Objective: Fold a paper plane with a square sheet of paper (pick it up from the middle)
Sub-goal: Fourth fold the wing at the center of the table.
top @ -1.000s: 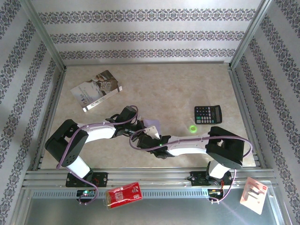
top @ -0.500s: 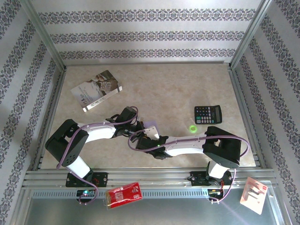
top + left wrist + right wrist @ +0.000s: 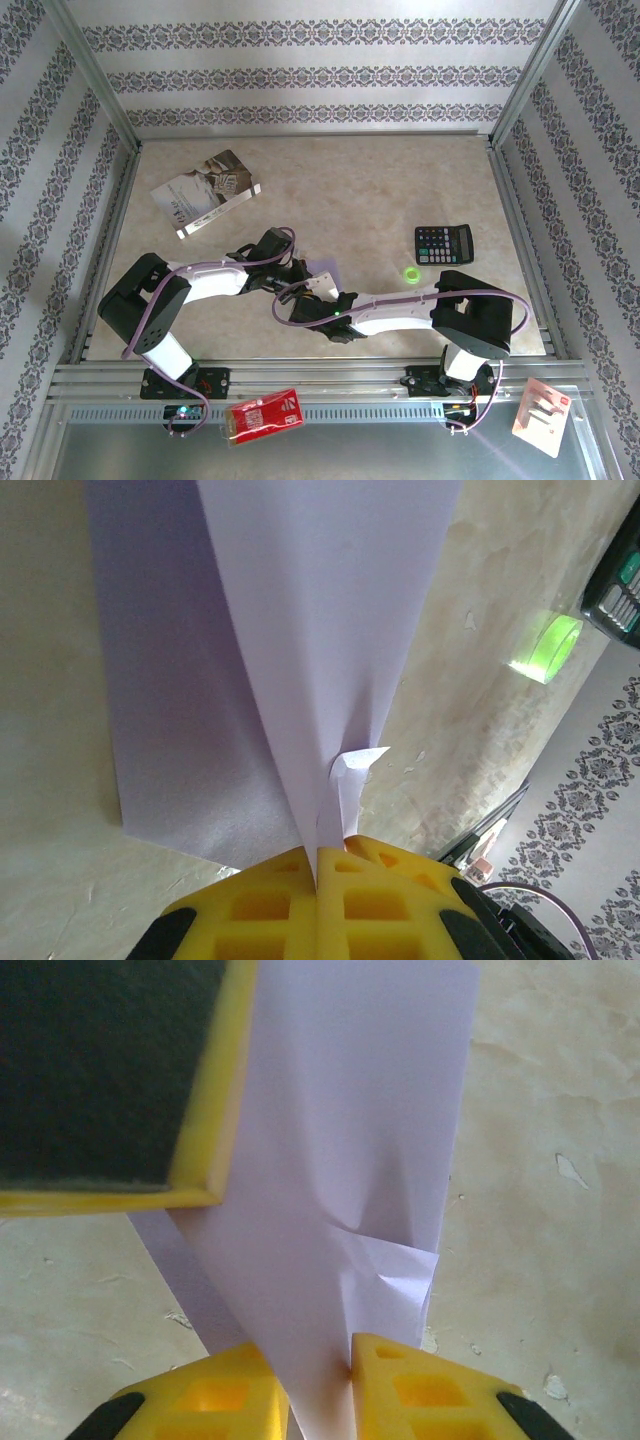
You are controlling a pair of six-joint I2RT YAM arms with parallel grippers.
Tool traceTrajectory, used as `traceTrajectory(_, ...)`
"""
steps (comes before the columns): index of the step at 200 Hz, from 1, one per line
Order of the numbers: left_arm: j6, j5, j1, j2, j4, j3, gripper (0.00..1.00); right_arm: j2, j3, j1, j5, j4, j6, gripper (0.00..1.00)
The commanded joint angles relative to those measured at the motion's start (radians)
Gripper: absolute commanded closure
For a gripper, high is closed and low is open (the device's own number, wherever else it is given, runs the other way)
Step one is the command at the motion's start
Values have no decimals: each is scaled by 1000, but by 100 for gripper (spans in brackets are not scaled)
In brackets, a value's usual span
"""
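**Pinching the fold between two sets of jaws**

The square sheet of paper (image 3: 300, 630), already creased into a ridge, stands off the table (image 3: 370, 190) to the left of the calculator (image 3: 444, 243) and a little nearer the arm bases than it. The left gripper (image 3: 318, 852) has its jaws closed tight on the ridge, the pale lilac layers running straight out from between them. The right gripper (image 3: 320, 1355) has the paper between jaws set narrowly apart; I cannot tell whether they truly bite yet.

To do this step well, I judge the right jaws should clamp squarely on the fold line (there is a small crumpled dog-ear just by them) while the left grip stays firm, so the layers do not slip.

Both forearms lie low. The right one runs from an elbow just below the calculator away towards the paper. The left one comes in from the far side.
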Motion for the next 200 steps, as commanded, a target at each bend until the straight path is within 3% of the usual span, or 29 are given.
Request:
traceTrajectory(1, 19, 11, -9, 11, -18, 19, 100, 14, 25, 14, 15, -24, 17, 79)
traceTrajectory(61, 33, 4, -8, 13, -28, 28, 99, 3, 7, 12, 5, -10, 35, 93)
traceTrajectory(108, 119, -4, 42, -52, -128, 73, 69, -90, -66, -10, -41, 69, 38, 100)
traceTrajectory(130, 182, -12, 91, -128, -198, 86, 61, -152, -126, -32, -100, 155, 36, 100)
traceTrajectory(164, 217, -74, 131, -250, -255, 51, 61, -254, -238, -76, -213, 322, 45, 100)
traceTrajectory(200, 185, -53, 116, -251, -190, -18, 67, -304, -327, -117, -296, 442, 86, 100)
